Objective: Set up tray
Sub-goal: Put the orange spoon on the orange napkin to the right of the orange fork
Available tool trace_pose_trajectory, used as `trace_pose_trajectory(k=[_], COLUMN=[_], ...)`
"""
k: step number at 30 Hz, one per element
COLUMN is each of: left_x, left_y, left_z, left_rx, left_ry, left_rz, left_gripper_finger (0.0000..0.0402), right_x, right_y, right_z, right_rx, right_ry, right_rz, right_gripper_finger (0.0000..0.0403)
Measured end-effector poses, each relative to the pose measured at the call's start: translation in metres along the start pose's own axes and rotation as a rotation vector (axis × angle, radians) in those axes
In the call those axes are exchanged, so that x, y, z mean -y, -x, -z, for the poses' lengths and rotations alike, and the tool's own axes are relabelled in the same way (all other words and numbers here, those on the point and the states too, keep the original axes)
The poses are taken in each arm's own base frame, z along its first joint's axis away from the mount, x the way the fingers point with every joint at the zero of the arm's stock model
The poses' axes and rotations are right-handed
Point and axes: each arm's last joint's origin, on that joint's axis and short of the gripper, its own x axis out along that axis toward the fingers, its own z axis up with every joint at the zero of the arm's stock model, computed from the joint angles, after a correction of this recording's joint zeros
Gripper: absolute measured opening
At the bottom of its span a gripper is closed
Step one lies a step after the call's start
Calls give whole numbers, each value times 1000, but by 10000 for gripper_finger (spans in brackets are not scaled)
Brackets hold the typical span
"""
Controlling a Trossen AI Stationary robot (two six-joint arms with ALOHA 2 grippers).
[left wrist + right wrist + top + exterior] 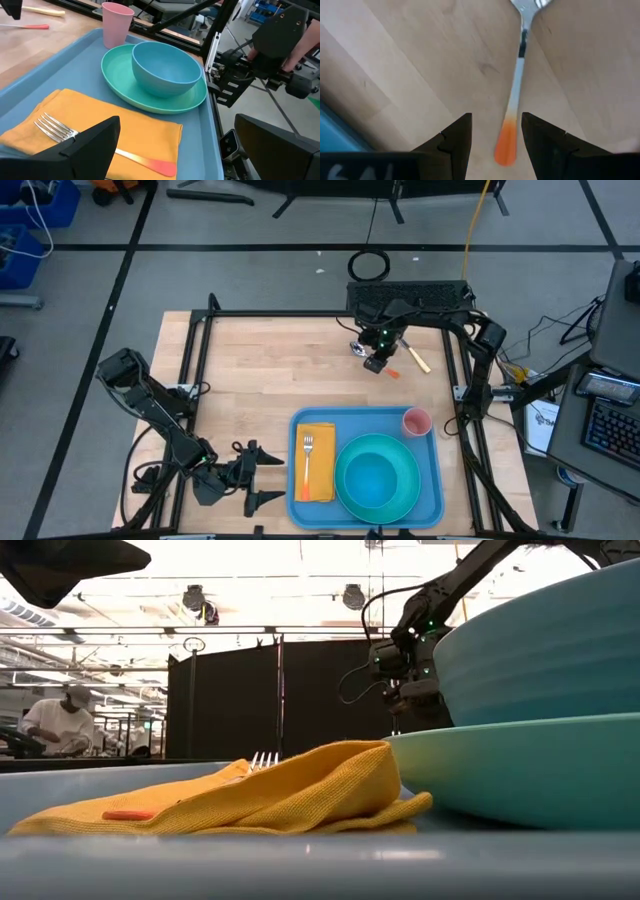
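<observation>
While right gripper jaws gape, tray lies well apart.

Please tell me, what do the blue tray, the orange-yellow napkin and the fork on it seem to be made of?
The large flat blue tray looks like smooth moulded plastic with a soft sheen on its rim. The orange-yellow folded napkin seems to be woven cloth, since it shows a fine weave and soft folds. The fork has shiny tines, probably metal, and a yellow-to-orange handle, probably plastic.
</observation>
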Motion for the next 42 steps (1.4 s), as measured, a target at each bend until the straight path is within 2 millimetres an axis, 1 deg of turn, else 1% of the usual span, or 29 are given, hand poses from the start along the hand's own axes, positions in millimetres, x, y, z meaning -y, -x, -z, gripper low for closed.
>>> trace_pose_trajectory(k=[4,8,16,20,24,27,42], left_x=[0,0,-1,-1,-1,-1,-2], left_y=[0,0,0,0,0,0,0], left_z=[0,0,0,0,-1,-1,1], left_rx=[3,7,11,12,12,12,0], left_ry=[-1,-2,-11,-12,-12,-12,-29], left_rz=[-4,-8,-13,-14,-14,-15,-26], left_gripper_finger=[397,397,397,397,397,397,397], right_x=[3,4,5,6,8,9,7], right_y=[0,-2,-5,-13,-26,-30,-28], right_z=[-1,1,-1,-4,-7,-9,-13], right_rx=[10,-3,21,-1,-44,-49,-10], right_ry=[8,74,103,107,104,111,156], right_rz=[2,9,29,26,22,28,58], right_gripper_finger=[162,162,162,162,162,162,162])
